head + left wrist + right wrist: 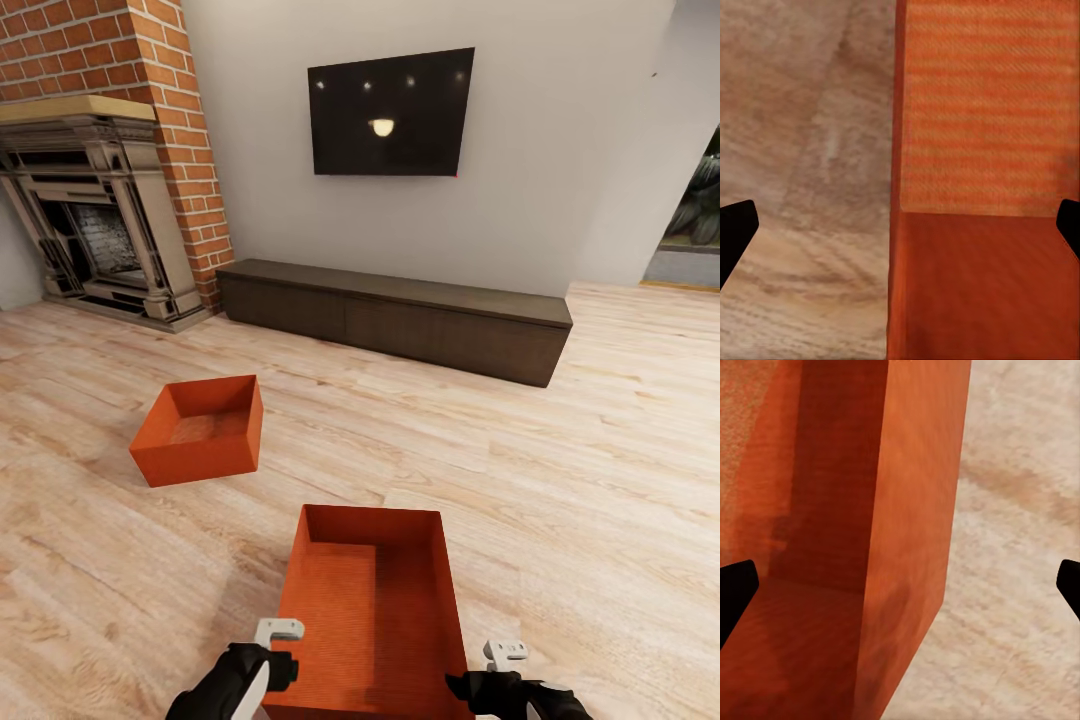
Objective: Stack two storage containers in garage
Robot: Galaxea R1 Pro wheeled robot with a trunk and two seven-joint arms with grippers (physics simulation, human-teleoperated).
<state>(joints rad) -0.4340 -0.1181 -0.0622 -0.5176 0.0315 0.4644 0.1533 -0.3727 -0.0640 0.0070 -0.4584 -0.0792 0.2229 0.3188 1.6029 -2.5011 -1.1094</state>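
Observation:
Two orange-red open storage containers stand on the light wood plank floor. The near container (370, 600) lies right in front of me, and the far one (200, 430) sits to the left, further off. My left gripper (283, 668) is open at the near container's left wall. In the left wrist view that wall (897, 150) runs between the spread black fingertips (735, 232). My right gripper (467, 686) is open at the right wall. The right wrist view has this wall (919, 510) standing between its fingertips (1069, 585). Neither gripper's jaws touch a wall.
This is the living room. A red brick chimney with a grey fireplace (100, 230) is at the back left, and a black TV (390, 112) hangs above a long dark low cabinet (400, 320). An opening (690, 220) shows at the far right.

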